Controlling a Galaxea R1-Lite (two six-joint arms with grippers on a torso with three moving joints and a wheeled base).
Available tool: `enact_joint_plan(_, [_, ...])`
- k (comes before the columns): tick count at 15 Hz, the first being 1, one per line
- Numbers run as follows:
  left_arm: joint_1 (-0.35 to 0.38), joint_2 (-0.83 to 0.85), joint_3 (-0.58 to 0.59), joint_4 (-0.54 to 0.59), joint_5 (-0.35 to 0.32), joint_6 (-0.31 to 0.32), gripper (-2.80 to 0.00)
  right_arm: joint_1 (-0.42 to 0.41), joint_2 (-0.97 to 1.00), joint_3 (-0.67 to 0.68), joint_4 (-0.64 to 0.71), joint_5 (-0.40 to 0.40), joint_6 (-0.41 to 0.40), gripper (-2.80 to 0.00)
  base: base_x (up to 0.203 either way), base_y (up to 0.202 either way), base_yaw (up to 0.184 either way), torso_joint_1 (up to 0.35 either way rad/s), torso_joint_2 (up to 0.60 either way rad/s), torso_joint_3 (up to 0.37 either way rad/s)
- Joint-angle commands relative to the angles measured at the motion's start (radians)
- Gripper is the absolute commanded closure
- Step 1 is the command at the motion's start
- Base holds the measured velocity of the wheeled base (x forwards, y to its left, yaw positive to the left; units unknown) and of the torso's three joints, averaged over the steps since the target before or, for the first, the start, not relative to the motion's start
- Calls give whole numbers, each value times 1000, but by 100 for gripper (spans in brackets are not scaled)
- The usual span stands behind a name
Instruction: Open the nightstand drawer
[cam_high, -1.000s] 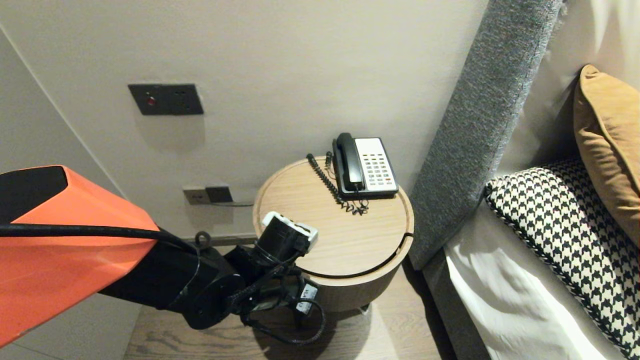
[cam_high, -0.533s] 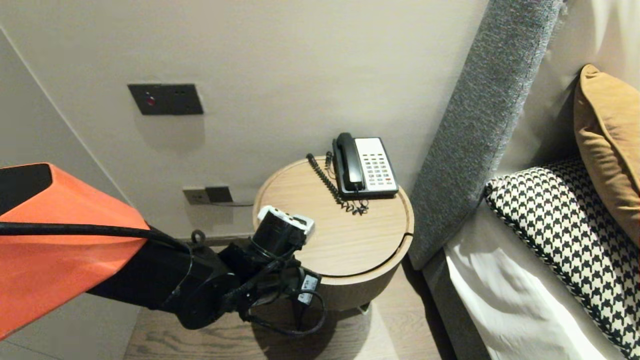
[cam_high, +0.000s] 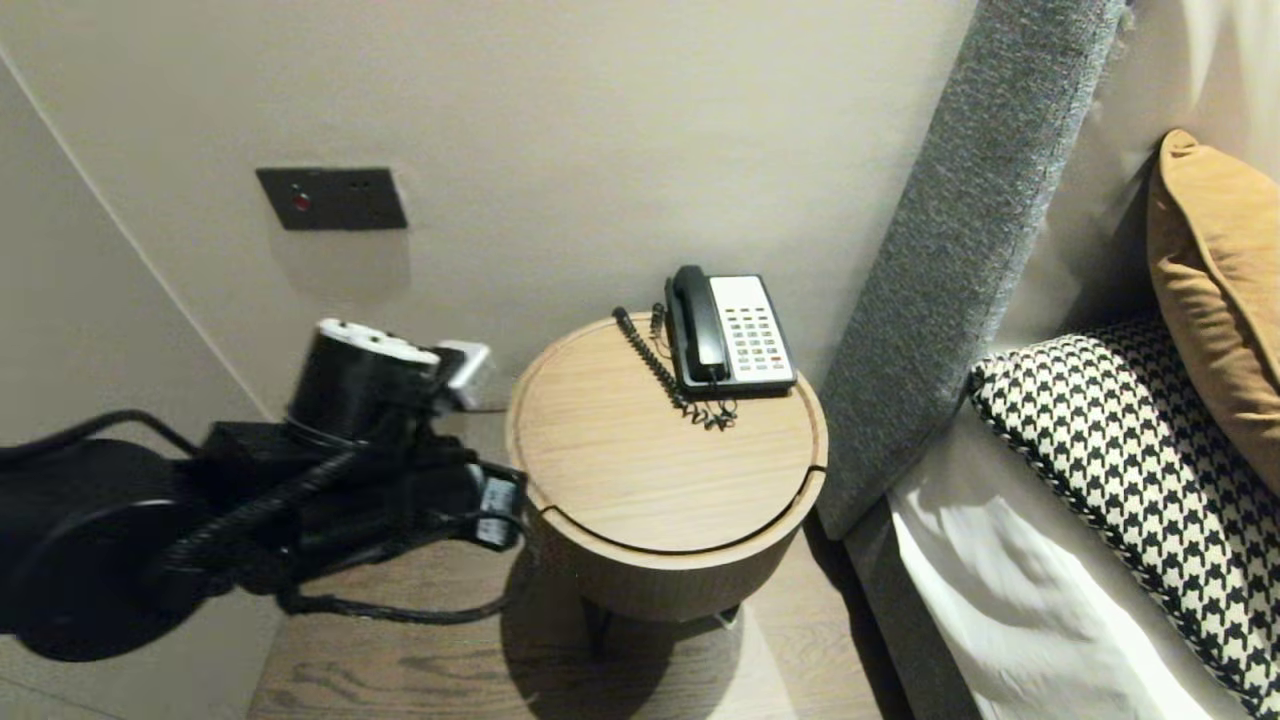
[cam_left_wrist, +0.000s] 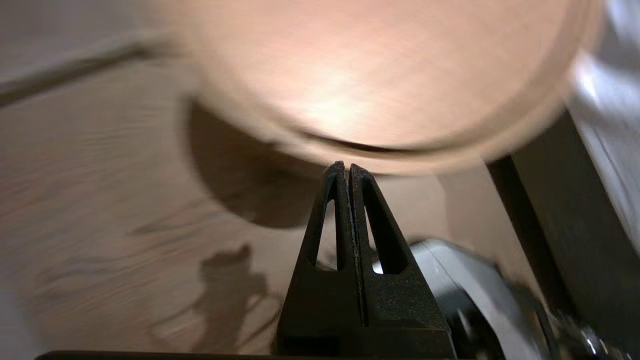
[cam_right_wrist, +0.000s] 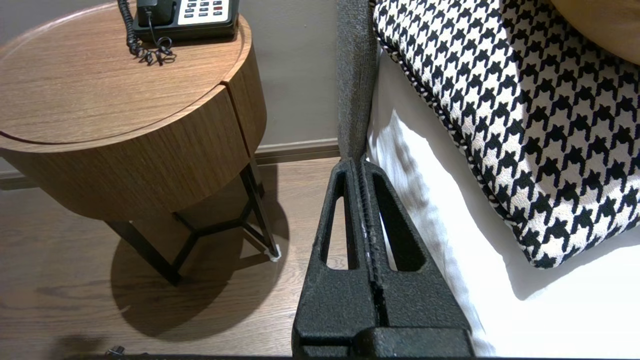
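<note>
A black-and-white desk telephone (cam_high: 730, 335) with a coiled cord sits at the back of a round wooden bedside table (cam_high: 640, 480). My left arm's wrist (cam_high: 365, 385) hangs to the left of the table, level with its top and apart from it. In the left wrist view my left gripper (cam_left_wrist: 346, 166) is shut and empty, tips toward the blurred table top (cam_left_wrist: 380, 75). My right gripper (cam_right_wrist: 361, 162) is shut on nothing, low beside the bed, with the table (cam_right_wrist: 100, 100) and telephone (cam_right_wrist: 185, 15) off to one side.
A grey upholstered headboard (cam_high: 960, 250) stands right of the table. On the white bedding (cam_high: 1010, 600) lie a houndstooth pillow (cam_high: 1140, 460) and an orange cushion (cam_high: 1215, 270). A dark switch panel (cam_high: 330, 198) is on the wall. Wooden floor (cam_high: 700, 680) lies below.
My left arm has swung left and up, away from the table's front edge. Its orange upper part has left the head view. The telephone and table have not moved.
</note>
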Motion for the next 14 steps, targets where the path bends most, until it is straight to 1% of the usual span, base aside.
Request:
enact_joint_plan(1, [149,-239,28,62,-7,12,0,0,0,40,-1,0,0,0,0,0,0,0,0,0])
enact_joint_plan(2, [246,-317,40,111,-23,24,0,0,0,40,-1,0,0,0,0,0,0,0,0,0])
enact_joint_plan(3, [341,-403,57,167,-55,34,0,0,1,40,-1,0,0,0,0,0,0,0,0,0])
enact_joint_plan(5, [428,-547,109,252,-100,42,0,0,0,40,-1,0,0,0,0,0,0,0,0,0])
enact_joint_plan(8, [507,-789,257,318,-122,47,0,0,0,40,-1,0,0,0,0,0,0,0,0,0])
enact_joint_plan(10, [548,-947,338,357,-118,48,0,0,0,40,-1,0,0,0,0,0,0,0,0,0])
enact_joint_plan(11, [555,-1016,365,372,-110,54,0,0,0,40,-1,0,0,0,0,0,0,0,0,0])
enact_joint_plan(12, [562,-1088,394,384,-100,79,0,0,0,40,-1,0,0,0,0,0,0,0,0,0])
enact_joint_plan(14, [569,-1203,470,398,-55,138,0,0,0,40,-1,0,0,0,0,0,0,0,0,0])
